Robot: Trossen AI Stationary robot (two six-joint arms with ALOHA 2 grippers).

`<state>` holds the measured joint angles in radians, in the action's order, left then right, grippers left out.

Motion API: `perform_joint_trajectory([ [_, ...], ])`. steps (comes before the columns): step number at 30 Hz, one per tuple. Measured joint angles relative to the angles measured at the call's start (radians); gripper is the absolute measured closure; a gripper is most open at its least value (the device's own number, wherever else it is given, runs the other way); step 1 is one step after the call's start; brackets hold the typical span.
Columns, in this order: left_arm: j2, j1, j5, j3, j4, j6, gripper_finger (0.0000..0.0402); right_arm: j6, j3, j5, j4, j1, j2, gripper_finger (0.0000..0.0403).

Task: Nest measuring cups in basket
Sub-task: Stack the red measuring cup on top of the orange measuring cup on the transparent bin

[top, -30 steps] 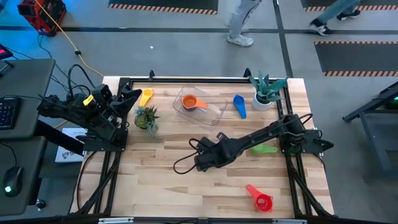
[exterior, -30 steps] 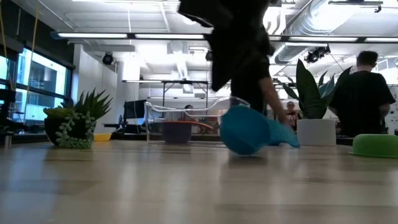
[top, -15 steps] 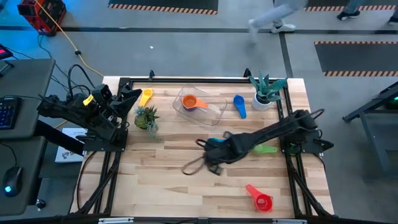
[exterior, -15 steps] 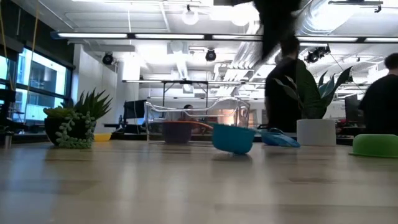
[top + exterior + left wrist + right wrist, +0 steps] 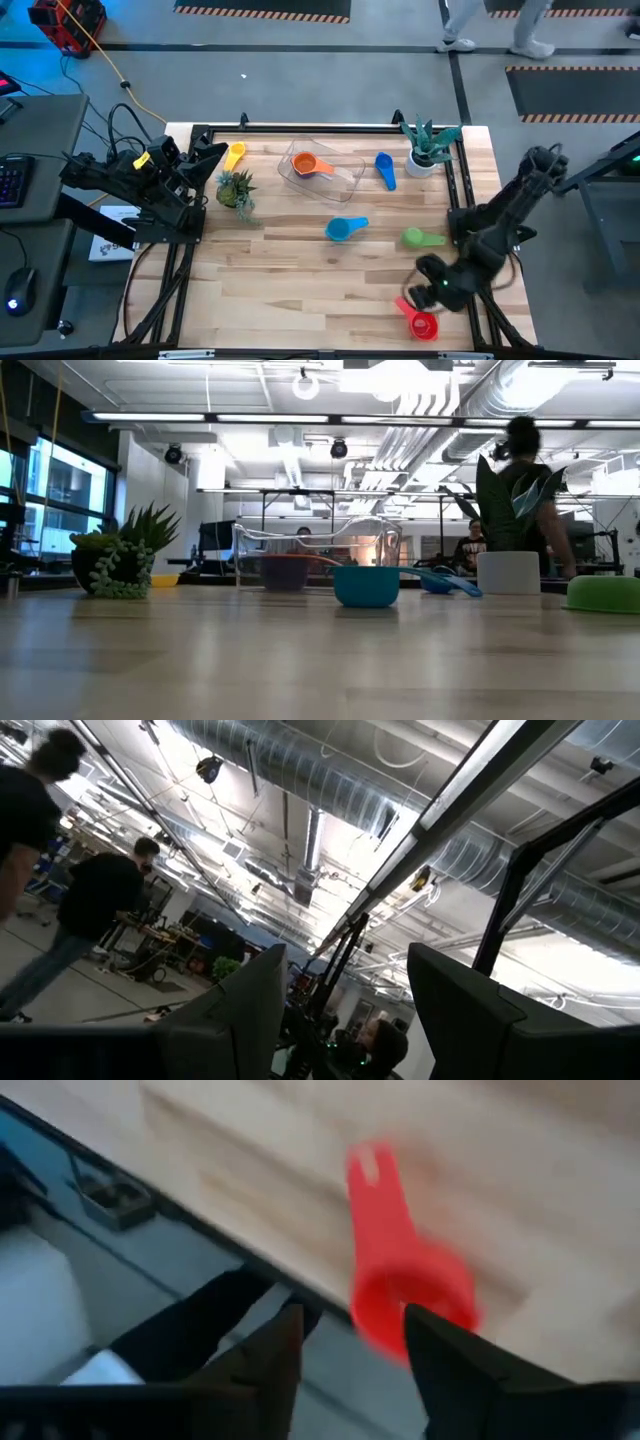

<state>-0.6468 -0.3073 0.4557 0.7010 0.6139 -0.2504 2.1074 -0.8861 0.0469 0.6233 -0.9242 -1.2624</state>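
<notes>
The clear basket (image 5: 322, 168) stands at the table's far middle with the orange cup (image 5: 312, 166) inside. A light blue cup (image 5: 347, 229) sits upright on its base mid-table. The blue cup (image 5: 385, 170), green cup (image 5: 422, 238) and yellow cup (image 5: 234, 154) lie on the wood. The red cup (image 5: 420, 320) lies near the near right corner. My right gripper (image 5: 432, 292) hangs open just above it, and the cup (image 5: 405, 1280) shows ahead of its fingers. My left gripper (image 5: 212, 160) waits open at the far left, tipped upward.
A small spiky plant (image 5: 237, 190) stands left of the basket, and a potted plant in a white pot (image 5: 428, 150) stands at the far right. Dark frame rails (image 5: 300, 128) border the table. People walk on the floor beyond the far edge.
My right gripper has let go of the light blue cup at mid-table. It then swung fast toward the near right corner, rolling as it went, and now hangs over the red cup. The light blue cup was tilted in the grip and now rests upright on the table.
</notes>
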Motion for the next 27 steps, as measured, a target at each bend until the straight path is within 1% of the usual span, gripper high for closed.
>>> perform_joint_trajectory([
  [2, 0.000, 0.000, 0.000, 0.000, 0.005, 0.000, 0.0202, 0.088, 0.023, 0.000, -0.041, -0.065, -0.014, 0.0213],
  [4, 0.000, 0.000, 0.001, 0.000, 0.006, 0.000, 0.0202, 0.095, 0.026, -0.032, -0.036, -0.095, -0.037, 0.0208],
  [10, 0.000, 0.000, 0.011, 0.000, 0.010, 0.001, 0.0202, 0.089, 0.008, -0.053, -0.039, -0.100, -0.119, 0.0206],
  [15, -0.001, 0.000, 0.012, 0.000, 0.010, 0.001, 0.0202, 0.073, 0.004, -0.120, -0.053, -0.115, -0.186, 0.0206],
  [19, -0.001, 0.000, 0.012, 0.000, 0.010, 0.000, 0.0202, 0.093, 0.003, -0.126, -0.086, -0.132, -0.222, 0.0206],
  [27, -0.001, 0.000, 0.012, 0.000, 0.009, 0.000, 0.0202, 0.093, 0.003, -0.126, -0.111, -0.130, -0.307, 0.0206],
])
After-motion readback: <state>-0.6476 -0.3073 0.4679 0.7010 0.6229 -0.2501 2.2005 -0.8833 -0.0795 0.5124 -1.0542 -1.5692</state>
